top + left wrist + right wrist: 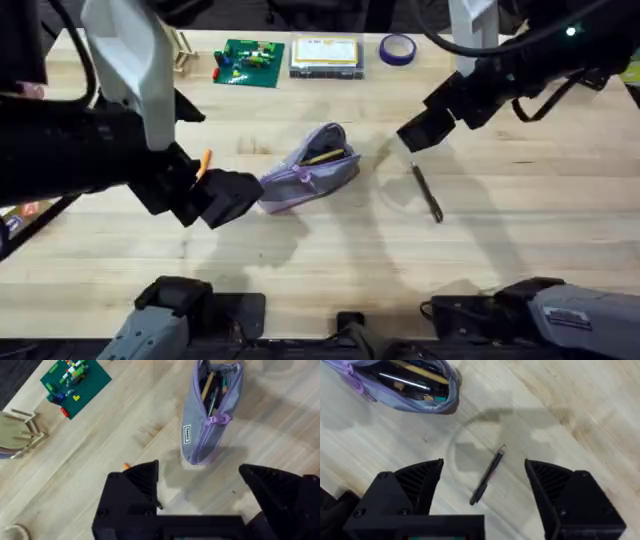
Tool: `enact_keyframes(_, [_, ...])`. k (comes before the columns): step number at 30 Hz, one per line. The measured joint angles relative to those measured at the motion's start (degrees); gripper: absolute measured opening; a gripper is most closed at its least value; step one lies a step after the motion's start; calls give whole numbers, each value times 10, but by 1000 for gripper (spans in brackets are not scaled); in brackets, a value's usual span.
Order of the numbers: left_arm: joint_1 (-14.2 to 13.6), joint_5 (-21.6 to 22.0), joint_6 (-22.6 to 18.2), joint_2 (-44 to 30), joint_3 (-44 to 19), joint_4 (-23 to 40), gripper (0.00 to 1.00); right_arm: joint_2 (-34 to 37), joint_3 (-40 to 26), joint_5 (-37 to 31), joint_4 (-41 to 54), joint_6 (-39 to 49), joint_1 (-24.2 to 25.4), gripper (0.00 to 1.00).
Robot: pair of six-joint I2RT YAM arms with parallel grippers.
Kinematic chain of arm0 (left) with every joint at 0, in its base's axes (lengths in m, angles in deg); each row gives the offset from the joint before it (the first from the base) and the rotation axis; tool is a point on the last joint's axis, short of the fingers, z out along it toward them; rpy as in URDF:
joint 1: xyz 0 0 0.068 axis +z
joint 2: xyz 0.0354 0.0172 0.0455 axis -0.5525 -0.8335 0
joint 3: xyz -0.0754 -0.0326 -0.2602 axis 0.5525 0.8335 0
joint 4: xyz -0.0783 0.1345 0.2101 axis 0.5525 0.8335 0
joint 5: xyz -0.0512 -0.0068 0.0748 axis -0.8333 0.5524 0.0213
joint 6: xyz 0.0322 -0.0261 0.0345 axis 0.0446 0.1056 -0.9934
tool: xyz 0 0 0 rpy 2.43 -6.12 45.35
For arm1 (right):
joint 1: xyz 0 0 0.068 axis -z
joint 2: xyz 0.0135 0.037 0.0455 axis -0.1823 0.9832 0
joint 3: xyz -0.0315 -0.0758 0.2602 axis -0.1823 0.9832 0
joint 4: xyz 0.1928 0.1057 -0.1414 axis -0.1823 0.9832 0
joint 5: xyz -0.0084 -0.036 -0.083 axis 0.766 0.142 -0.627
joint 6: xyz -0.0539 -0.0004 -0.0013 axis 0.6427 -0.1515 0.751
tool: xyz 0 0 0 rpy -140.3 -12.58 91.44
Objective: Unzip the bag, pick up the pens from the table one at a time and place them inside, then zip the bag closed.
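The bag [309, 168] is soft lavender cloth, slightly sheer. The table [520, 250] is pale, matt wood. The black pen [488, 475] looks smooth plastic.

table [520, 210]: wood planks | bag [310, 168] centre, unzipped | black pen [427, 192] right | orange pen [204, 163] left

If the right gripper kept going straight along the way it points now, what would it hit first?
Most likely the black pen: in the right wrist view it lies on the table between the open fingers of the right gripper. How high the gripper hangs above it is unclear. The bag lies off to one side.
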Motion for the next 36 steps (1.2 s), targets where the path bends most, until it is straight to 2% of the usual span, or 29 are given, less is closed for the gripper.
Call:
enact_keyframes(8, [0,0,0,0,0,0,993,0,0,0,0,-3,3,997])
enact_keyframes(15, [0,0,0,0,0,0,993,0,16,0,-15,-25,51,998])
enact_keyframes(22, [0,0,0,0,0,0,993,1,95,-2,-64,-44,92,998])
enact_keyframes(29, [0,0,0,0,0,0,993,1,194,-2,-176,-68,95,998])
enact_keyframes(36, [0,0,-2,0,0,-1,993,1,281,-3,-245,-89,95,997])
